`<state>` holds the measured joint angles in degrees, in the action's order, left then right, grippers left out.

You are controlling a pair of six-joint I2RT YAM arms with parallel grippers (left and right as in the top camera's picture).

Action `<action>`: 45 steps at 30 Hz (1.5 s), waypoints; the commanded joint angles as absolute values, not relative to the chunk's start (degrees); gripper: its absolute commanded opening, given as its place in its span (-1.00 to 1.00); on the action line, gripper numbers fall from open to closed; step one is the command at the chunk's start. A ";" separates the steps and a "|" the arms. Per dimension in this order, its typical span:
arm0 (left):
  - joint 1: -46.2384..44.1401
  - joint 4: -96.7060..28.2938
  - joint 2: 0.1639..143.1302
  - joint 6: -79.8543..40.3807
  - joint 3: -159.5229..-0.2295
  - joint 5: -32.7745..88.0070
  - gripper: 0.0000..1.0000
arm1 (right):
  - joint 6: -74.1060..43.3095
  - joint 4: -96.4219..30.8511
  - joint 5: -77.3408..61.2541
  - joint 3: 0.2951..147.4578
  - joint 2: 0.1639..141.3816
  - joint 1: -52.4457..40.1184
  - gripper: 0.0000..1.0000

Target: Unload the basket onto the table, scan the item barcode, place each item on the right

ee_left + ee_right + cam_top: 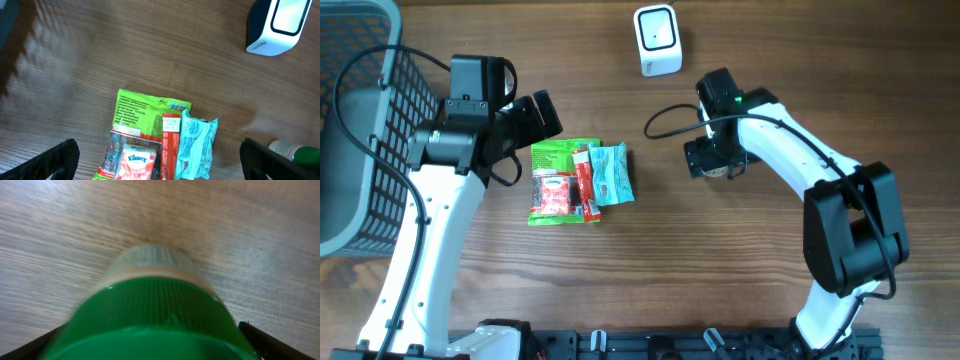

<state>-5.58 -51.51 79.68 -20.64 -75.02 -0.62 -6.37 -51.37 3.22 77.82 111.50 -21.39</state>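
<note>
Currently: four packets (580, 182), one scanner (657, 40), one bottle (155, 310). Left gripper (160, 157) gapes, empty; right gripper (712, 160) straddles bottle, not gripping.

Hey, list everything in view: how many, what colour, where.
grey mesh basket: one, grey, far left
white boxy barcode scanner: one, white, top centre
green plastic packet: one, green, centre pile
red-pink Kleenex tissue pack: one, red-pink, atop green packet
red stick sachet: one, red, mid-pile
light-blue crinkled packet: one, light blue, pile's right
green-capped bottle: one, green cap, right of pile
brown wooden table: one, brown, underneath everything
left gripper: one, black, open, near pile
right gripper: one, black, open, around bottle
</note>
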 commanded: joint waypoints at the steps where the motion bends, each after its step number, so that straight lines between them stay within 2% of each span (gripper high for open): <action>1: -5.23 -51.55 79.42 -19.94 -75.48 -1.37 1.00 | -11.20 -54.00 2.33 83.85 110.98 -21.26 0.99; 10: -5.23 -51.57 79.42 -19.94 -75.48 -1.37 1.00 | -30.61 -57.01 1.48 82.56 111.15 -21.32 0.99; 14: -5.23 -51.55 79.42 -19.94 -75.48 -1.39 1.00 | -30.50 -55.51 -1.02 80.84 111.18 -21.30 0.99; 18: -5.23 -51.55 79.42 -19.92 -75.48 -1.39 1.00 | -36.03 -52.75 -1.15 78.11 111.18 -21.26 0.99; 21: -5.23 -51.57 79.42 -19.92 -75.48 -1.39 1.00 | -36.58 -50.11 -1.13 76.40 111.18 -21.26 0.62; 25: -5.23 -51.55 79.42 -19.94 -75.48 -1.37 1.00 | -35.14 -49.76 0.08 76.34 111.18 -21.26 0.48; 28: -5.23 -51.55 79.42 -19.94 -75.48 -1.37 1.00 | -29.71 -49.74 2.61 76.34 111.18 -21.26 0.31; 36: -5.23 -51.57 79.42 -19.94 -75.48 -1.37 1.00 | -8.86 -49.58 4.34 76.34 111.18 -21.26 0.45; 37: -5.23 -51.55 79.42 -19.94 -75.48 -1.37 1.00 | -6.55 -49.60 4.36 76.34 111.18 -21.26 0.54; 38: -5.23 -51.55 79.42 -19.94 -75.48 -1.39 1.00 | -3.62 -49.58 4.34 76.34 111.18 -21.26 0.92; 39: -5.23 -51.55 79.42 -19.94 -75.48 -1.39 1.00 | -2.42 -49.52 4.34 76.34 111.15 -21.26 0.99; 42: -5.23 -51.55 79.42 -19.94 -75.48 -1.37 1.00 | -4.34 -48.99 4.27 76.34 111.18 -21.26 0.99; 45: -5.23 -51.55 79.42 -19.94 -75.48 -1.37 1.00 | -11.27 -48.23 4.32 76.34 111.15 -21.26 0.99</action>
<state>-5.58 -51.51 79.68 -20.64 -75.02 -0.64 -7.84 -48.93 3.07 76.58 111.44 -21.39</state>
